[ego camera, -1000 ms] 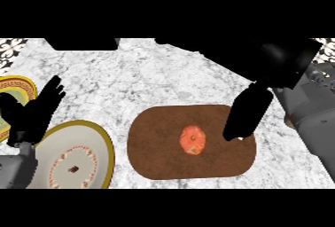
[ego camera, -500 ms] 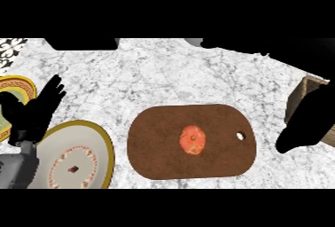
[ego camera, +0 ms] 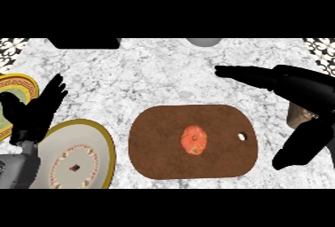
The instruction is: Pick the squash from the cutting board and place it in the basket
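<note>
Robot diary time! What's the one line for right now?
squash: on cutting board, untouched | right hand: open, beside board, holding nothing | left hand: open, resting by plate

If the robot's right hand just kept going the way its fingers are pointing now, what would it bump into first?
The right hand points left across the marble counter, beyond the cutting board and squash. Its line looks free along the bare counter; only far on might it near the resting left hand. Height is unclear.
</note>
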